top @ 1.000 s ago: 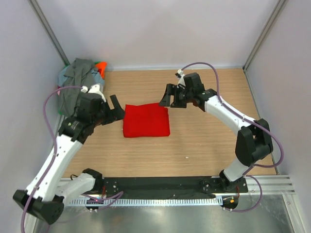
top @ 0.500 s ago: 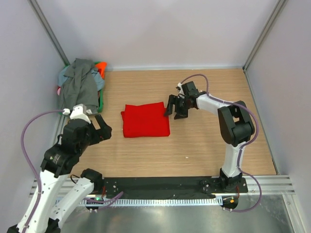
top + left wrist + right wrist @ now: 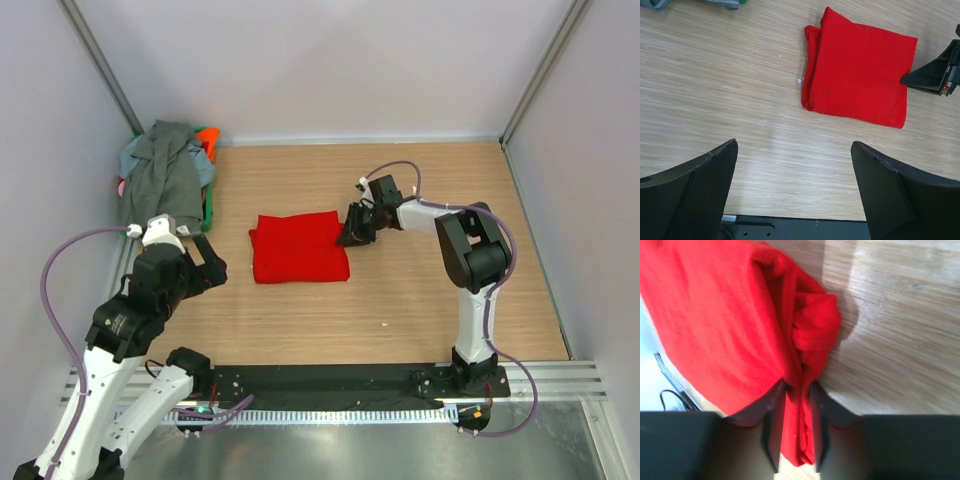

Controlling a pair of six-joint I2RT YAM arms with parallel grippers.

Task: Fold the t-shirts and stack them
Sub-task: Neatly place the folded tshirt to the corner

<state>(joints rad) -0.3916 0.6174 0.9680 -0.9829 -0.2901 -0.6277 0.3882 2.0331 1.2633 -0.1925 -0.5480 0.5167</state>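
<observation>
A folded bright red t-shirt (image 3: 299,248) lies flat on the wooden table (image 3: 420,290). My right gripper (image 3: 351,232) is shut on its right edge. In the right wrist view the red t-shirt (image 3: 735,320) is bunched between the two fingers (image 3: 774,430). My left gripper (image 3: 207,262) hangs open left of the shirt, apart from it. In the left wrist view its fingers (image 3: 695,190) stand wide over bare wood, with the red t-shirt (image 3: 860,75) farther off. A heap of other t-shirts (image 3: 165,175), dark grey on top with orange, light blue, green and pink showing, sits in the far left corner.
Grey walls close the table on three sides. A black rail (image 3: 330,385) with both arm bases runs along the near edge.
My right gripper came down to the red shirt's right edge and closed on it. My left arm drew back toward the near left, away from the shirt.
</observation>
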